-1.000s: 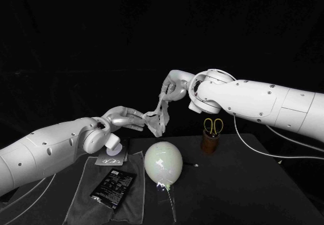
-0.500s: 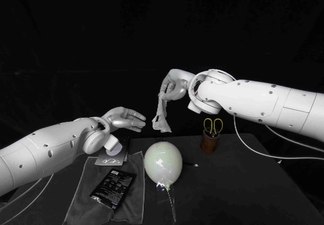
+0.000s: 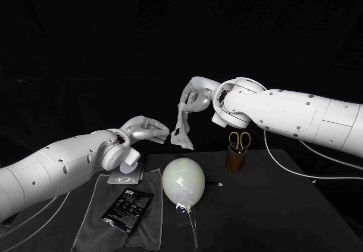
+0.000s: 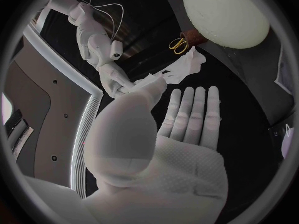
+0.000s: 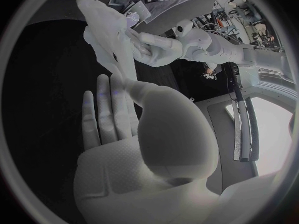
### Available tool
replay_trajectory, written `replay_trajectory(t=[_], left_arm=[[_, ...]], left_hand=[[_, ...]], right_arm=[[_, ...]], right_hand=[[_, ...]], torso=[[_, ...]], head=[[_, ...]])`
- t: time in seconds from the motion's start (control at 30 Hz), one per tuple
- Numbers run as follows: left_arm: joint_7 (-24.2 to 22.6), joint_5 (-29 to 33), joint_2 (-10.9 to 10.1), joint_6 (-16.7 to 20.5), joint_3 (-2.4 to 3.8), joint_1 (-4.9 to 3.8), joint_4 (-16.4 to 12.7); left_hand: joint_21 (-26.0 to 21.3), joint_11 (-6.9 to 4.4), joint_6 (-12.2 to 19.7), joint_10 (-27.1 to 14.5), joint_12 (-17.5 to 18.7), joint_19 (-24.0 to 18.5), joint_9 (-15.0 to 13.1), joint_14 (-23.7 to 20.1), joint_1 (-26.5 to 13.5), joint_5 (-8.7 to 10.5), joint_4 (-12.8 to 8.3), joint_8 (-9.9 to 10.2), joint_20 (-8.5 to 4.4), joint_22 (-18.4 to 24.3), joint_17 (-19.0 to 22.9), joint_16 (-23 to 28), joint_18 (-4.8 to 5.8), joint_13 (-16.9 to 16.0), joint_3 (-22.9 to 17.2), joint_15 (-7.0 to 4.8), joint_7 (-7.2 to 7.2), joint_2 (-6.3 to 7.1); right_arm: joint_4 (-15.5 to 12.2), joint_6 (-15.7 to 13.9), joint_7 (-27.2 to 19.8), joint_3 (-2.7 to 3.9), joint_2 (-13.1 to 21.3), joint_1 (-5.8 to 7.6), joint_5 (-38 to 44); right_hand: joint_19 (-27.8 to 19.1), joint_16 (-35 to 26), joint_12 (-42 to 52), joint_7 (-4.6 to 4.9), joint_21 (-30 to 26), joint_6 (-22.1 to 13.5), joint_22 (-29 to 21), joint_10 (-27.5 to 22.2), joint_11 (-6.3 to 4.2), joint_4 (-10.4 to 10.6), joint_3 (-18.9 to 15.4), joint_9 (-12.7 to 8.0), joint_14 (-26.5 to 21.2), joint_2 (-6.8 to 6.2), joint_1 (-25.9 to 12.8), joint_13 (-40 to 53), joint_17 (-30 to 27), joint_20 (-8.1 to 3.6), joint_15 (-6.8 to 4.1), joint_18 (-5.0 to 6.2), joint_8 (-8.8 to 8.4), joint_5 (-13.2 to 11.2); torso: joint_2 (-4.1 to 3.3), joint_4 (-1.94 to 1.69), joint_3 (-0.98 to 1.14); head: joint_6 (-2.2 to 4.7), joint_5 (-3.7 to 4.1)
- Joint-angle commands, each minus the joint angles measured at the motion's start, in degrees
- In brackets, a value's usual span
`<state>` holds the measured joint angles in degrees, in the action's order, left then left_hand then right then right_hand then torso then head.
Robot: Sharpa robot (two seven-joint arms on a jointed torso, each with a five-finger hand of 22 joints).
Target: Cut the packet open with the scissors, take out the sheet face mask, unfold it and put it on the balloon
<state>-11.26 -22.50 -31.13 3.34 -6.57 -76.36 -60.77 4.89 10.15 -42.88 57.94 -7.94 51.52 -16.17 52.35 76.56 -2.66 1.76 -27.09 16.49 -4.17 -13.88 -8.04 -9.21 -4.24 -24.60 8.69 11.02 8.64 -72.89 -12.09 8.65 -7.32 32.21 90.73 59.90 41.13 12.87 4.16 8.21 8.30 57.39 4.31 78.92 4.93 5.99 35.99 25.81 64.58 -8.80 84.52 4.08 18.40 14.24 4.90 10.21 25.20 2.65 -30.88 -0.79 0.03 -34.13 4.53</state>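
Dangling from the pinched fingers of the right hand (image 3: 195, 97), the sheet face mask (image 3: 181, 128) hangs crumpled in the air above the far end of the balloon (image 3: 183, 181), which lies on the table (image 3: 257, 210). The left hand (image 3: 143, 130) is just beside the mask's lower end, and its wrist view shows it loose and empty. With the packet (image 3: 127, 210) lying on the grey cloth (image 3: 151, 231) and the scissors (image 3: 239, 139) standing in their holder (image 3: 235, 160), I'd say this is the unfolding step. Next, the left hand needs to catch a free lower edge and draw it away from the right, spreading the sheet.
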Motion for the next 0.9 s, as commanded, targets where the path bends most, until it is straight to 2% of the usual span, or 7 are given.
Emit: replay_trajectory(t=[0.03, 0.23, 0.4, 0.57, 0.67, 0.73, 0.9], left_arm=[[-3.19, 3.21, 0.75, 1.15, 0.16, -0.01, 0.25], [-1.91, 3.89, 2.18, 0.93, 0.21, -0.01, 1.48], [-0.56, 3.39, 3.14, 0.6, 0.21, -0.02, 2.38], [0.09, 3.82, 3.67, 0.47, 0.21, -0.02, 2.81], [0.03, 5.39, 3.82, 0.19, 0.21, -0.02, 3.03], [-0.2, 5.84, 3.84, -0.07, 0.21, -0.02, 3.07], [-0.98, 5.95, 3.72, -1.72, 0.19, -0.03, 2.55]], left_hand=[[0.42, -0.63, -1.91, 1.82, -0.7, 1.1, 0.41, 1.35, -0.54, -0.08, 1.44, -0.02, -0.05, -0.11, -0.39, -0.94, -0.99, -0.13, -0.05, -0.36, 0.9, -0.69], [0.51, -0.61, -2.98, 2.1, -0.24, 1.81, 1.65, 1.49, -1.13, -0.08, 3.82, 1.63, -0.09, -0.04, -0.72, -1.48, -1.13, 0.26, -0.22, -0.46, 1.07, -0.67], [0.48, -0.56, -3.33, 2.13, -0.07, 1.98, 2.06, 1.46, -1.2, -0.08, 4.65, 2.18, -0.1, 0.0, -0.83, -1.65, -1.14, 0.33, -0.11, -0.45, 1.14, -0.55], [0.46, -0.55, -3.75, 2.19, 0.11, 2.21, 2.52, 1.47, -1.06, -0.08, 5.72, 2.81, -0.12, 0.04, -0.99, -1.89, -1.16, 0.38, -0.32, -0.47, 1.15, -1.13], [0.42, -0.65, -4.14, 2.39, 0.15, 2.33, 2.83, 1.58, -1.46, -0.08, 7.19, 3.2, -0.14, 0.08, -1.13, -2.14, -1.17, 0.37, -0.55, -0.52, 0.97, -2.27], [0.42, -0.71, -4.15, 2.46, 0.15, 2.38, 2.89, 1.61, -1.28, -0.08, 7.23, 3.31, -0.15, 0.08, -1.17, -2.2, -1.18, 0.36, -0.59, -0.56, 0.9, -2.25], [0.32, -0.96, -4.49, 2.7, 0.33, 2.56, 3.31, 1.51, 0.67, -0.07, 6.56, 3.89, -0.16, 0.14, -1.37, -2.49, -1.18, 0.39, -0.35, -0.71, 0.38, -0.69]], right_arm=[[-0.31, -0.55, -0.92, 0.05, -0.02, 0.07, -0.19], [-0.82, -0.94, -1.04, 0.05, 0.18, 0.07, -0.26], [-1.3, -1.23, -1.12, 0.05, 0.42, 0.07, -0.29], [-1.51, -1.2, -1.17, 0.05, 0.39, 0.07, -0.34], [-1.5, -1.09, -1.17, 0.05, 0.27, 0.07, -0.38], [-1.48, -1.02, -1.17, 0.04, 0.19, 0.07, -0.41], [-1.36, -0.89, -1.14, 0.03, 0.11, 0.06, -0.48]], right_hand=[[0.41, -0.37, -0.15, -0.12, -0.09, 0.33, 0.05, 0.1, -0.28, -0.51, 0.26, 0.54, 0.22, 0.62, -0.07, 0.04, 0.03, 0.17, -0.02, 0.62, 0.4, 0.13], [0.41, -0.37, -0.15, -0.12, -0.09, 0.33, 0.05, 0.1, -0.28, -0.51, 0.26, 0.54, 0.22, 0.62, -0.07, 0.04, 0.03, 0.17, -0.02, 0.62, 0.4, 0.13], [0.44, -0.37, -0.13, -0.13, -0.08, 0.34, 0.06, 0.15, -0.29, -0.7, 0.36, 0.57, 0.27, 0.64, -0.28, 0.06, 0.1, 0.17, -0.03, 0.61, 0.42, 0.12], [0.44, -0.37, -0.13, -0.13, -0.08, 0.34, 0.06, 0.15, -0.29, -0.7, 0.36, 0.57, 0.27, 0.64, -0.28, 0.06, 0.1, 0.17, -0.03, 0.61, 0.42, 0.12], [0.44, -0.37, -0.13, -0.13, -0.08, 0.34, 0.06, 0.15, -0.29, -0.7, 0.36, 0.57, 0.27, 0.64, -0.28, 0.06, 0.1, 0.17, -0.03, 0.61, 0.42, 0.12], [0.44, -0.37, -0.13, -0.13, -0.08, 0.34, 0.06, 0.15, -0.29, -0.7, 0.36, 0.57, 0.27, 0.64, -0.28, 0.06, 0.1, 0.17, -0.03, 0.61, 0.42, 0.12], [0.47, -0.36, -0.12, -0.14, -0.07, 0.36, 0.07, 0.19, -0.31, -0.87, 0.46, 0.6, 0.32, 0.66, -0.46, 0.06, 0.16, 0.15, -0.05, 0.62, 0.44, 0.12]], torso=[[-0.03, -0.03, 0.0], [0.01, 0.08, 0.0], [0.04, 0.04, 0.05], [0.04, 0.0, 0.02], [0.05, 0.02, 0.02], [0.05, -0.02, 0.02], [0.0, -0.08, 0.0]], head=[[0.01, -0.07], [-0.01, -0.08], [-0.03, -0.23], [-0.05, -0.2], [-0.08, -0.27], [-0.11, -0.22], [-0.21, -0.19]])
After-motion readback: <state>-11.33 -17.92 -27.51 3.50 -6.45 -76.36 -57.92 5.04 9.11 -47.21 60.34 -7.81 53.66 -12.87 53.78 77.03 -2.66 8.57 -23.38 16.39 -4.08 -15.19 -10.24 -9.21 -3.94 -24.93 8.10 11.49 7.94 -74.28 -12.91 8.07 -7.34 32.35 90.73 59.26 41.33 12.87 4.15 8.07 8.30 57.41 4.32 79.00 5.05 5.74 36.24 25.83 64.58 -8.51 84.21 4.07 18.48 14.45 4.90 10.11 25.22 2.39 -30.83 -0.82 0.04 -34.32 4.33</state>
